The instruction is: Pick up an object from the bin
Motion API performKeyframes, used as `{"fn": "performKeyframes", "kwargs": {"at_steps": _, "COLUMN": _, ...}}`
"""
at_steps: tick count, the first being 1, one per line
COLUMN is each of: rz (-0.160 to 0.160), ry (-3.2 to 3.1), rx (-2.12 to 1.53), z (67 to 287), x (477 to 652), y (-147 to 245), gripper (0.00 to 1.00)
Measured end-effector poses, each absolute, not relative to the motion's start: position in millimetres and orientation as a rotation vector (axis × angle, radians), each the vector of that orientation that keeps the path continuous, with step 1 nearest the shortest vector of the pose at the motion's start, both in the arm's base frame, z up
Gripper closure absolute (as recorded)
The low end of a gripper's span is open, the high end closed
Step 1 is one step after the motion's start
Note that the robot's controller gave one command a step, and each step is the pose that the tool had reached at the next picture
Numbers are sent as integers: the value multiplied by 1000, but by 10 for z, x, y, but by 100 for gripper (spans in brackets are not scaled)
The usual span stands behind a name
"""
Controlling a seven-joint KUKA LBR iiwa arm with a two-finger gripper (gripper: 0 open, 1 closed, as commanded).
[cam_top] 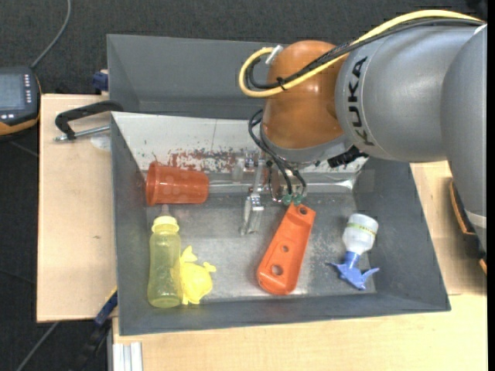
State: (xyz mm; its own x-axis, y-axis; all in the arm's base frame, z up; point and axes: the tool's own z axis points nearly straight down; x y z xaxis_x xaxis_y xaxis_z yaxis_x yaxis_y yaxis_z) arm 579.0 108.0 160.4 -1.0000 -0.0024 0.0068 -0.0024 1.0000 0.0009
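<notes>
The gripper [260,205] hangs at the middle of the bin [193,72], beside the orange tool's [285,250] upper end, its opening impossible to tell.

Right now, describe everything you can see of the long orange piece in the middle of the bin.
The long orange piece looks like smooth hard plastic: a flat bar, narrower at its upper end, wider and rounded at its lower end, with small holes along it. It lies flat on the bin floor, slanted, lower end near the front wall, upper end toward the back. The gripper stands just to the view's left of that upper end, seemingly apart. No other loose thing touches it.
</notes>
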Motion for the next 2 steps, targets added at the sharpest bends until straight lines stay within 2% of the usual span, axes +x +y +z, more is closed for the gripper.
{"fn": "performKeyframes", "kwargs": {"at_steps": 1, "rz": -3, "ry": -3143, "rx": 2, "z": 1654, "x": 5808, "y": 1075, "gripper": 0}}
{"fn": "performKeyframes", "kwargs": {"at_steps": 2, "rz": -5, "ry": -3140, "rx": -99, "z": 1476, "x": 5586, "y": 712, "gripper": 0}}
